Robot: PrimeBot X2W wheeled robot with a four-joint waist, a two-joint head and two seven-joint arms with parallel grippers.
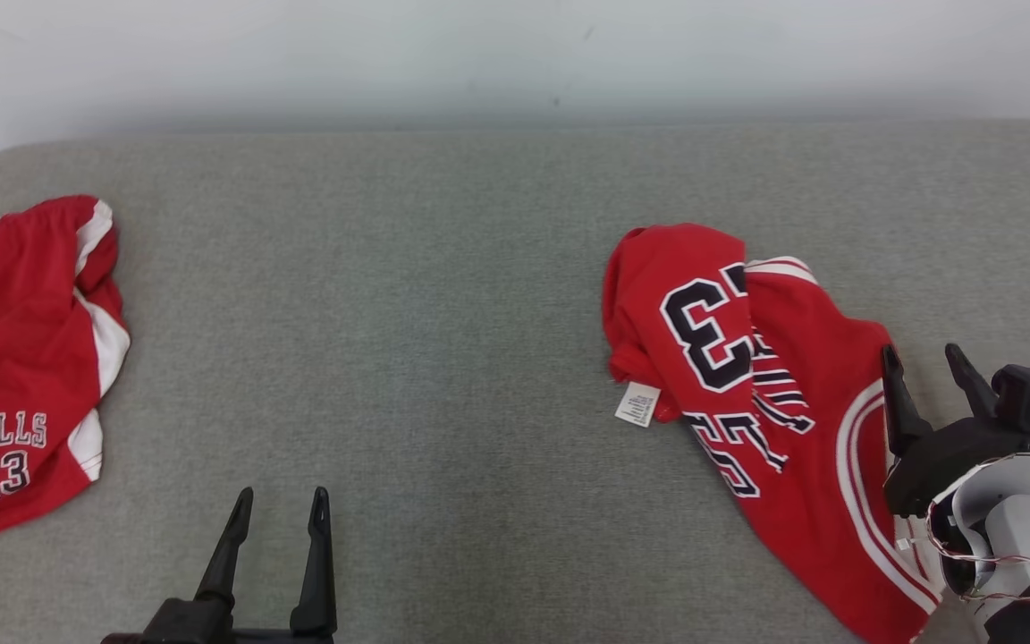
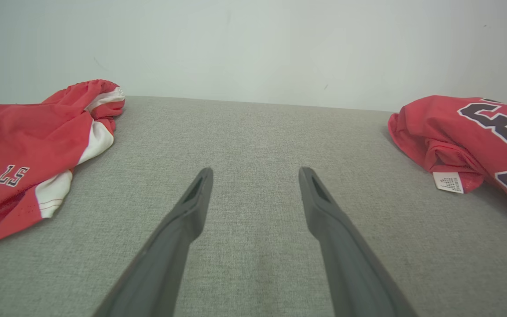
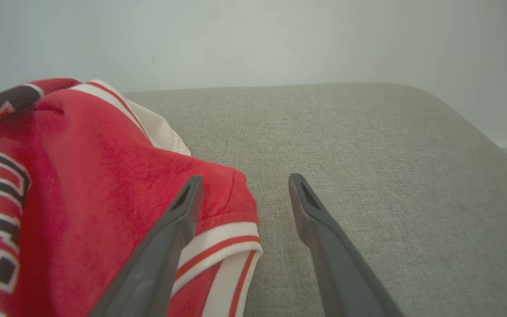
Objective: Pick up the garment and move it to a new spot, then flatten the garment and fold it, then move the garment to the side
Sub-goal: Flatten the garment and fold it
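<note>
jersey (image 1: 774, 402): crumpled, likely soft, light, limp | grasp: striped hem (image 3: 218, 246) under right hand (image 1: 919, 351) | right hand: spread, empty | left hand (image 1: 283, 492): spread, empty, well apart

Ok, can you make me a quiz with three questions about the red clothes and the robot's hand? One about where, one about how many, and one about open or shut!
1. Where on the grey fabric-covered table does the crumpled red jersey with dark numbers lie?
A) on the robot's right side
B) on the robot's left side
C) in the very middle

2. How many red garments lie on the table?
A) one
B) two
C) four

3. How do the jaws of the right gripper stand?
A) shut on the jersey
B) open
C) shut, with nothing in them

Answers:
1 A: the jersey lies right beside the right gripper.
2 B: there is the jersey, and the red shorts with white side panels at the far left.
3 B: its two dark fingers stand well apart, one above the jersey's striped hem.
</note>
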